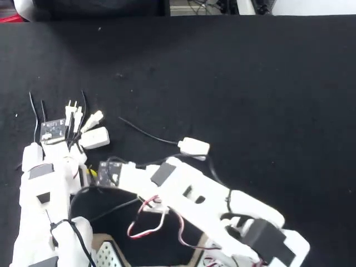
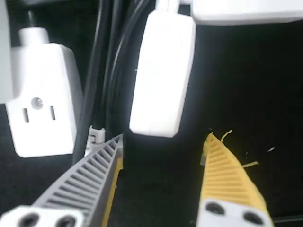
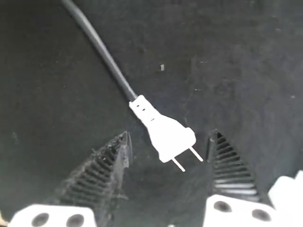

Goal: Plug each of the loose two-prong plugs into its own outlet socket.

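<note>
The right gripper (image 3: 170, 134) hangs low over the black table (image 1: 267, 83), jaws spread wide and holding nothing. A white two-prong plug (image 3: 163, 128) lies flat on the surface between the fingertips, touching neither. This looks like a line-up for a pick: the jaws straddle the plug's body, so closing should take it by its flat sides and leave the prongs free for a socket. Its cable (image 3: 102, 52) runs away from the gripper, so it should not foul the grip, though it may drag once the plug is lifted.

The left gripper (image 2: 164, 142) is also wide open and empty, poised near the table's left edge over a crowded patch. Just ahead of its tips lies a long white block (image 2: 163, 71). Beyond a bundle of black cables (image 2: 106, 71) sits a socket block (image 2: 42, 104) with its slotted face up (a likely target outlet). My guess is that this arm waits there to steady a block while a plug is brought in.

In the high view, several loose plugs (image 1: 78, 114) fan out by the left edge, prongs roughly toward the far edge. A separate white piece (image 1: 194, 146) lies on its own lead nearer the table's middle, just beyond the right arm (image 1: 189, 194). The cable bundle beside the socket block is the main obstruction, and both arms converge toward the near left corner, leaving little room to manoeuvre
</note>
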Action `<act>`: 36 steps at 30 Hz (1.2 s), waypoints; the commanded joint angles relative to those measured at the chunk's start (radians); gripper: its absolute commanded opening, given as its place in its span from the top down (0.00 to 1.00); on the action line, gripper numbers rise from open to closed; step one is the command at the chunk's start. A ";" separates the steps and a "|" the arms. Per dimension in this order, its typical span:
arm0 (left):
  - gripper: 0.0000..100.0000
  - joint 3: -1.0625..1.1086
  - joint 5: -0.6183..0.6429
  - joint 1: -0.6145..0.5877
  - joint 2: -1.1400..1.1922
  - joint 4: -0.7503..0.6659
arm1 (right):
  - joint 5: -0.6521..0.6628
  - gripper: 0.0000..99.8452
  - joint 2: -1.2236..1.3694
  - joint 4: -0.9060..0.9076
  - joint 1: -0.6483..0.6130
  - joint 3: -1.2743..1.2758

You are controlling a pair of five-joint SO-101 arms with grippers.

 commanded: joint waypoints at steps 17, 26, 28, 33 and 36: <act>0.74 -0.004 0.014 -0.031 -0.009 -0.002 | -0.008 0.99 -0.298 0.158 0.259 -0.048; 0.74 -0.004 0.017 -0.031 -0.012 -0.002 | -0.014 0.99 -0.466 0.384 0.779 -0.047; 0.74 -0.004 0.017 -0.031 -0.012 -0.002 | -0.025 0.99 -0.458 0.344 0.921 -0.047; 0.74 -0.004 0.017 -0.030 -0.012 -0.002 | -0.166 0.99 -0.401 0.180 1.194 -0.035; 0.74 -0.004 0.017 -0.030 -0.012 -0.002 | -0.241 0.98 -0.335 0.075 1.224 0.028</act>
